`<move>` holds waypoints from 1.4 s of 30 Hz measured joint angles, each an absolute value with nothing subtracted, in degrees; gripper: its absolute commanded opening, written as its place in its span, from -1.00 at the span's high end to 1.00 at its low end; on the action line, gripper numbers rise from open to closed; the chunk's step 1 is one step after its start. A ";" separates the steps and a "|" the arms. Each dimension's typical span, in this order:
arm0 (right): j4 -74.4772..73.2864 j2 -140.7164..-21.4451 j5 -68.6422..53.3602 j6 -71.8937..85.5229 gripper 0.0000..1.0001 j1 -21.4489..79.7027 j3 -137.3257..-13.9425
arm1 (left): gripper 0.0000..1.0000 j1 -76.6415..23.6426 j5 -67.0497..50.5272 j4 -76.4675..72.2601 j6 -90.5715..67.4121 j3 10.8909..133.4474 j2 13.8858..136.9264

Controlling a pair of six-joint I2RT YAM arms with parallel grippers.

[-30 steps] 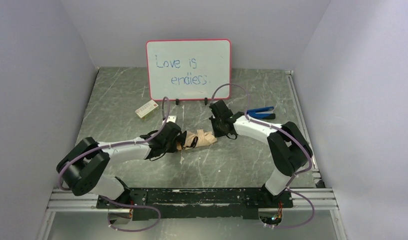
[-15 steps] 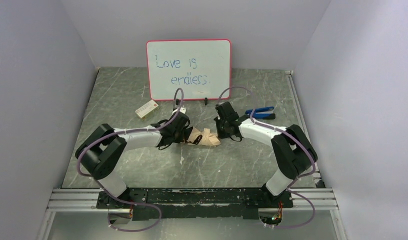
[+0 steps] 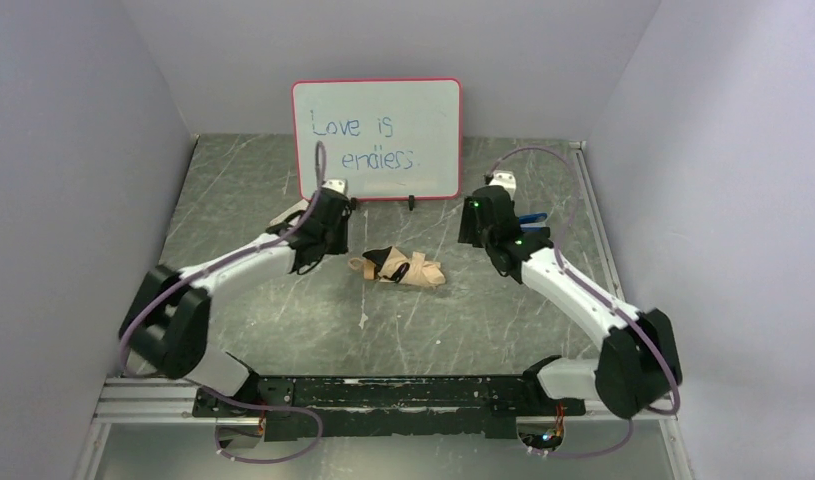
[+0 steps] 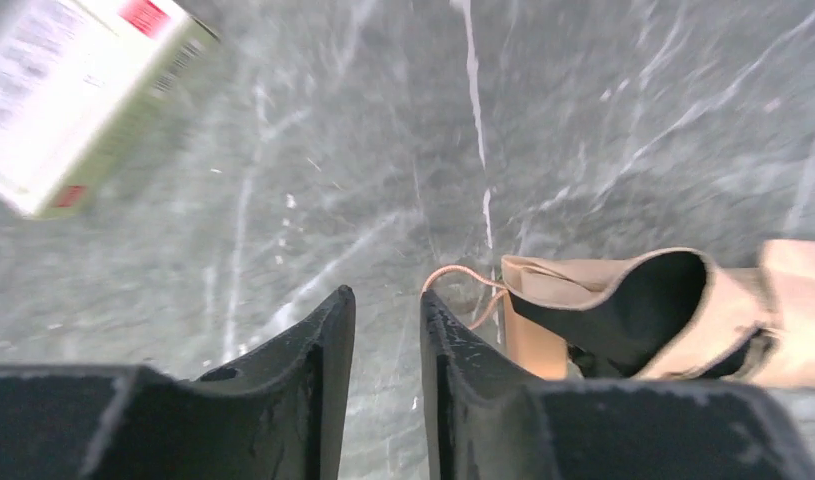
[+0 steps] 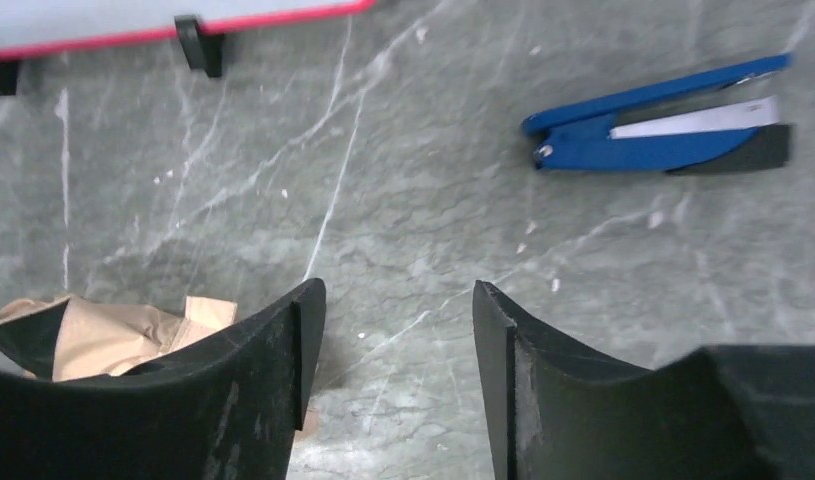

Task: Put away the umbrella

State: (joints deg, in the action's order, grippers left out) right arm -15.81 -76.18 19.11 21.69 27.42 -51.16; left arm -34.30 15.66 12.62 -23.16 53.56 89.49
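The umbrella (image 3: 398, 268) lies folded on the table as a small tan and black bundle between my two arms, and neither gripper touches it. My left gripper (image 3: 318, 245) hovers to its left, jaws a narrow gap apart with nothing between them. In the left wrist view the umbrella (image 4: 623, 320) sits right of the left gripper (image 4: 386, 295), its thin cord close to the right fingertip. My right gripper (image 3: 478, 235) hangs to the umbrella's upper right. It stands open and empty (image 5: 398, 287), with the umbrella (image 5: 103, 335) at the lower left of that view.
A whiteboard (image 3: 376, 138) stands at the back of the table. A small white and red box (image 3: 286, 217) lies by the left gripper, also in the left wrist view (image 4: 73, 90). A blue and black clip tool (image 5: 663, 130) lies behind the right gripper.
Both grippers have let go of the umbrella, opened, and lifted away toward the back and apart. The umbrella now rests alone on the table.
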 measured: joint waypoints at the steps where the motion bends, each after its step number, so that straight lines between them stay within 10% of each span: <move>1: -15.92 -74.17 20.43 21.37 -0.31 27.35 -50.85 | 0.18 -33.82 16.53 13.52 -22.50 53.58 86.65; 6: -17.10 -66.00 24.18 19.62 -0.97 27.18 -50.24 | -0.08 -33.52 19.07 15.25 -18.92 54.02 72.73; 13: -21.08 -57.56 23.31 17.76 -1.00 27.05 -50.57 | -0.92 -33.52 19.16 18.59 -14.79 53.12 55.75; 24: -22.15 -42.13 20.32 17.96 -1.00 27.05 -47.62 | -0.94 -33.52 18.06 23.83 -13.91 43.38 35.09; 42: -24.29 -38.96 24.01 19.27 -1.00 27.05 -47.66 | -0.94 -33.52 27.77 26.06 -15.92 43.29 33.93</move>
State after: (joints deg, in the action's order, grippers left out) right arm -24.29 -38.96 24.01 19.27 27.05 -47.66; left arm -33.52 27.77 26.06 -15.92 43.29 33.93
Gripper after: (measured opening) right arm 0.997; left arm 0.969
